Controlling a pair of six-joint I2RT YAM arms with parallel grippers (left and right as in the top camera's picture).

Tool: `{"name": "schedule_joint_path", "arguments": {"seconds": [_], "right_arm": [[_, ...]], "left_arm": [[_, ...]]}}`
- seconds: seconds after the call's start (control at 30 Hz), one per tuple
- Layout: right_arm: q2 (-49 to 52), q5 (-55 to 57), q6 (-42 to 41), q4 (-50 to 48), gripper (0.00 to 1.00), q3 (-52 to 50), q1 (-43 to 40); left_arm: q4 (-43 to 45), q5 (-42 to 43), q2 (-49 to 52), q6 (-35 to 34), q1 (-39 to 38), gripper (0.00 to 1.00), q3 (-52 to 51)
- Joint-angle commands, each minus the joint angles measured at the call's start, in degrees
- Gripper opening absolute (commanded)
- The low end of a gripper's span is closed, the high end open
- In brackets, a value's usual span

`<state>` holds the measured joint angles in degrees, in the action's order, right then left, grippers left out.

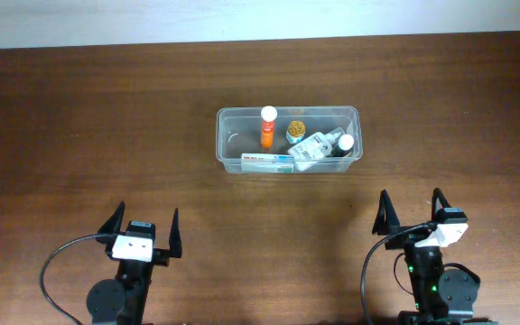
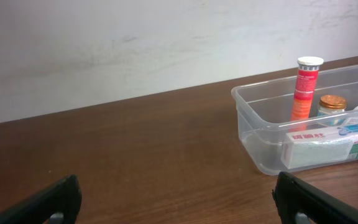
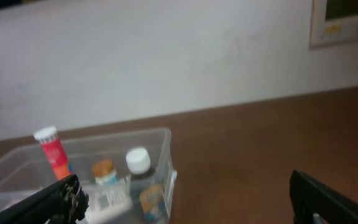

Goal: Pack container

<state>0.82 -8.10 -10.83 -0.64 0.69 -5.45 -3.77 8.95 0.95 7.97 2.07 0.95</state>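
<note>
The clear plastic container [image 1: 228,135] stands on the brown table, beyond both arms. Inside it are an upright orange tube with a white cap [image 1: 268,127], a small gold-lidded jar [image 1: 295,132], a dark bottle with a white cap [image 1: 343,144], a white labelled pack [image 1: 311,150] and a flat white box [image 1: 267,163]. My left gripper [image 1: 143,231] is open and empty, near the front edge at the left. My right gripper [image 1: 411,215] is open and empty, in front of the container's right end. The container also shows in the left wrist view [image 2: 252,118] and the right wrist view [image 3: 160,146].
A pale wall [image 2: 135,43] rises behind the table's far edge. A light panel [image 3: 340,22] hangs on the wall at the upper right of the right wrist view. Bare wood [image 1: 79,126] lies left of the container.
</note>
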Motion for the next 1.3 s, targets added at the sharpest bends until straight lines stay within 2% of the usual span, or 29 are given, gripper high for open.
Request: {"name": "schedule_joint_path", "arguments": {"seconds": [0.0,1.27], "right_arm": [[-0.6,-0.4,-0.7,2.2,0.98,-0.4,0.6],[-0.6,-0.5,-0.6,4.3,0.98,-0.4,0.6]], "left_arm": [[0.1,-0.2,-0.6,0.9,0.3,0.99,-0.4],[0.1,-0.2,-0.6,0.9,0.3,0.99,-0.4]]}}
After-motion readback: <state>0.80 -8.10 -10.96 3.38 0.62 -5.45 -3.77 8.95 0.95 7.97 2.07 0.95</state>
